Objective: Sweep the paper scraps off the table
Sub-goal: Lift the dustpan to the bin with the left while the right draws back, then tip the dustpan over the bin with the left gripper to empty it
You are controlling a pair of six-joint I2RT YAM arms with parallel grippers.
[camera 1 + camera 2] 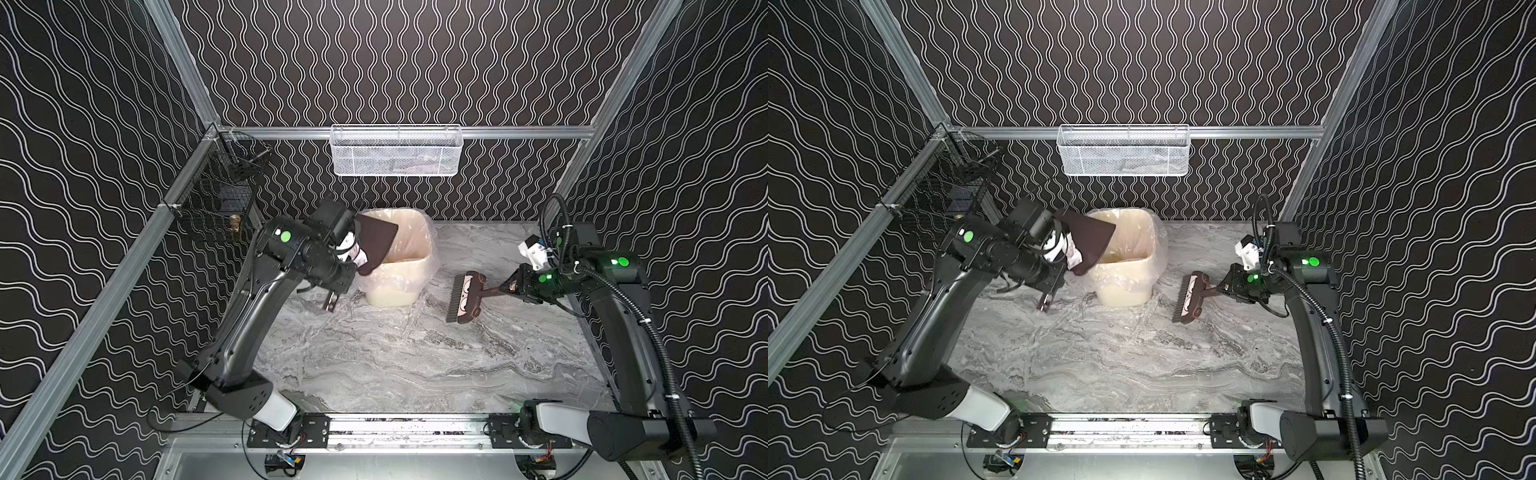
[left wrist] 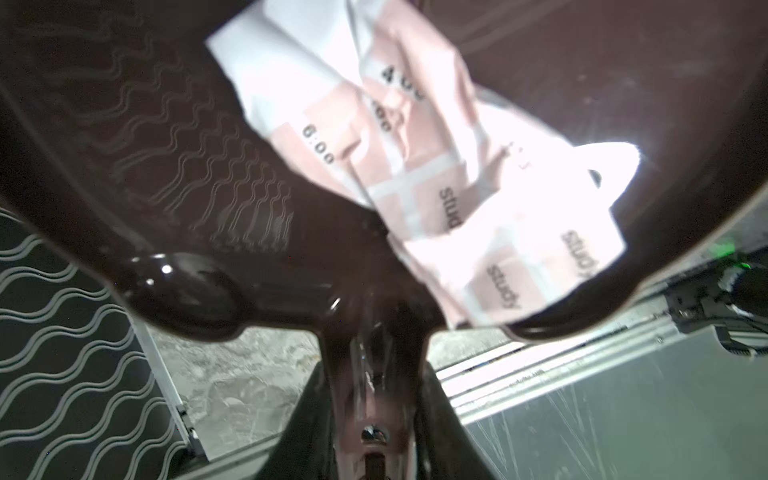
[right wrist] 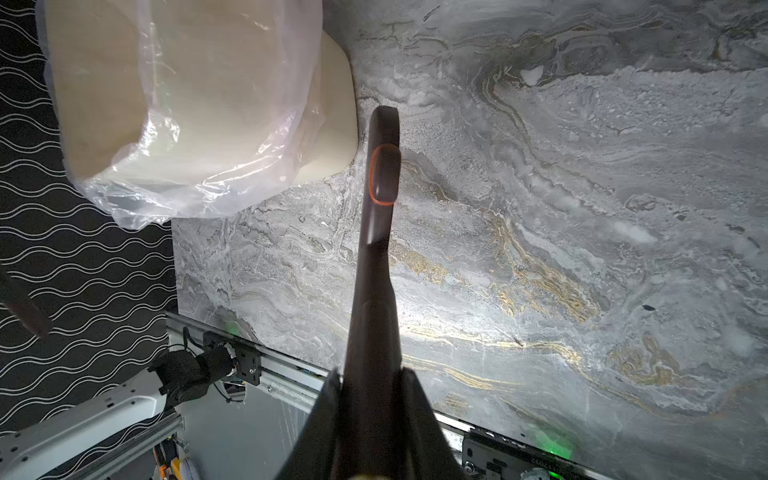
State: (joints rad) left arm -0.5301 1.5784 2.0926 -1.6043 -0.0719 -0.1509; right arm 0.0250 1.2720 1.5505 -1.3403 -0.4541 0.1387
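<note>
Left gripper [image 2: 374, 419] jaws pinch dark-brown plastic dustpan [image 2: 166, 145] by handle. Crumpled white-pink printed paper scrap [image 2: 436, 166] beyond jaws looks light, limp, clingy: tip out, don't grab. Right gripper [image 3: 370, 419] jaws clamp brown bristle brush [image 3: 376, 249] handle.

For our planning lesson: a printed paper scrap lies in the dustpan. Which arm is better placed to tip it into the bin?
Left. The left pincer holds the dustpan, tilted over the bin, paper scrap inside. The right pincer holds only the brush, beside the bin.
</note>
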